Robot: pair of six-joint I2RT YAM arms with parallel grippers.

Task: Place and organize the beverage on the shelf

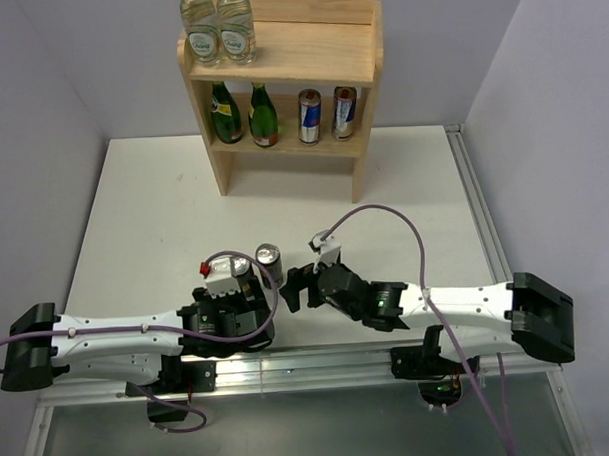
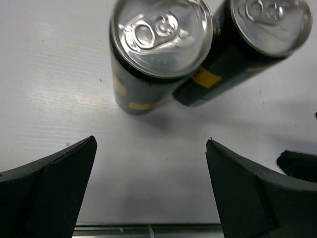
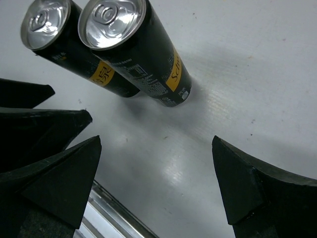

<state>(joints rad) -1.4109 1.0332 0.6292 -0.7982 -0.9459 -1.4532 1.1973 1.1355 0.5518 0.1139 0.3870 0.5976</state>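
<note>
Two black beverage cans with yellow labels and silver tops stand side by side on the white table near the front, one [image 1: 268, 255] beside the other [image 1: 242, 264]. In the left wrist view the nearer can [image 2: 161, 37] and its neighbour [image 2: 271, 22] stand just beyond my left gripper [image 2: 151, 141], which is open with only bare table between its fingers. In the right wrist view both cans [image 3: 113, 22] [image 3: 47, 22] show ahead of my open, empty right gripper [image 3: 156, 140]. The wooden shelf [image 1: 308, 48] stands at the far edge.
The shelf's top board holds two clear water bottles [image 1: 217, 26] at its left. The lower tier carries two green bottles [image 1: 242, 112] and two blue-and-silver cans [image 1: 326, 114]. A metal rail [image 1: 319, 363] runs along the table's near edge. Both grippers [image 1: 232, 296] [image 1: 299, 286] sit close together.
</note>
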